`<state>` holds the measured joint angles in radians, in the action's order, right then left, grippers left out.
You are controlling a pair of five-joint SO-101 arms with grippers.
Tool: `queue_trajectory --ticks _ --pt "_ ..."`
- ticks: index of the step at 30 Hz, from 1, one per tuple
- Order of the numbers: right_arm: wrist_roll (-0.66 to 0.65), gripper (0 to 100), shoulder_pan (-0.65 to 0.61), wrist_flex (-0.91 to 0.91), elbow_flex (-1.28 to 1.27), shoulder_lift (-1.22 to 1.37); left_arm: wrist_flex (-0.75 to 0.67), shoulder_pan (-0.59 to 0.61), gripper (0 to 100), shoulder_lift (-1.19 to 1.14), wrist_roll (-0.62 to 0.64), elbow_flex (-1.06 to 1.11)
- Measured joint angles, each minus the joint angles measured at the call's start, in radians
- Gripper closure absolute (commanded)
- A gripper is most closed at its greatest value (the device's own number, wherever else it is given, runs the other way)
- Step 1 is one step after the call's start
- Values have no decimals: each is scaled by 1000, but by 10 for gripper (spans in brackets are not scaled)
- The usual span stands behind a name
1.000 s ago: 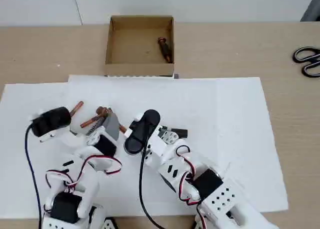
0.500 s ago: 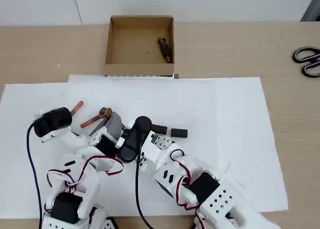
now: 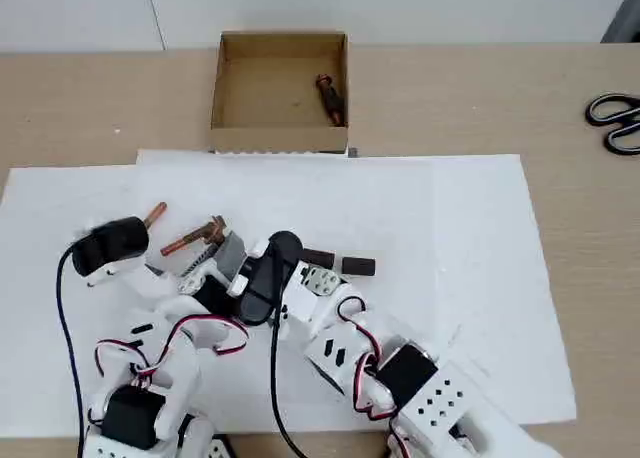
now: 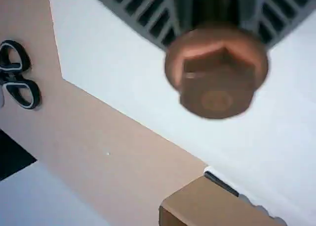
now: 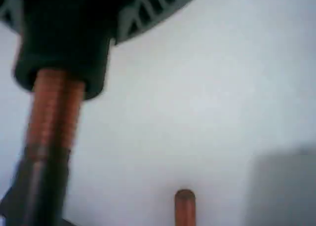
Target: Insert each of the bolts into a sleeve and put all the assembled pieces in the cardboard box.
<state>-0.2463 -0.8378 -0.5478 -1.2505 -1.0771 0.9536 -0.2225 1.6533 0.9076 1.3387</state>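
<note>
High view: I note the open brown cardboard box (image 3: 225, 88) at the far side of the wooden desk (image 3: 480, 98). One assembled copper-and-black piece (image 3: 329, 97) lies inside it against the right-hand wall. Black-handled scissors (image 3: 614, 123) lie at the desk's right edge. On the white paper sheet (image 3: 470, 238), a spare black sleeve (image 3: 318, 259) and a second spare sleeve (image 3: 358, 267) lie just beside each other, close to the right arm (image 3: 400, 368). A loose copper bolt (image 3: 153, 215) and a second loose bolt (image 3: 186, 244) lie near the left claw (image 3: 226, 248). Both arms meet at the near middle of the sheet. Left wrist view: the left claw is clenched on a copper hex-head bolt (image 4: 217, 75), its head turned toward the camera. The scissors and a corner of the box show beyond it. Right wrist view: the right claw (image 5: 74, 14) is grasping a black cylindrical sleeve (image 5: 61, 63), and a threaded copper shank (image 5: 49, 115) stands in the sleeve's open end. The tip of another copper bolt (image 5: 185, 206) rests on the sheet beyond.
</note>
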Motion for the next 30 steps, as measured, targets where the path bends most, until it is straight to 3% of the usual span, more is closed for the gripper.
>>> queue_trajectory --ticks 11,21,28,30 --pt "2 996 -6 0 0 0 21 -149 993 -5 -80 34" --pt "2 996 -15 -2 -5 3 74 -167 985 8 -176 54" --pt "2 996 -15 -2 -5 3 80 -167 693 8 -215 57" --pt "2 996 -15 -2 -5 3 81 -167 662 8 -232 57"
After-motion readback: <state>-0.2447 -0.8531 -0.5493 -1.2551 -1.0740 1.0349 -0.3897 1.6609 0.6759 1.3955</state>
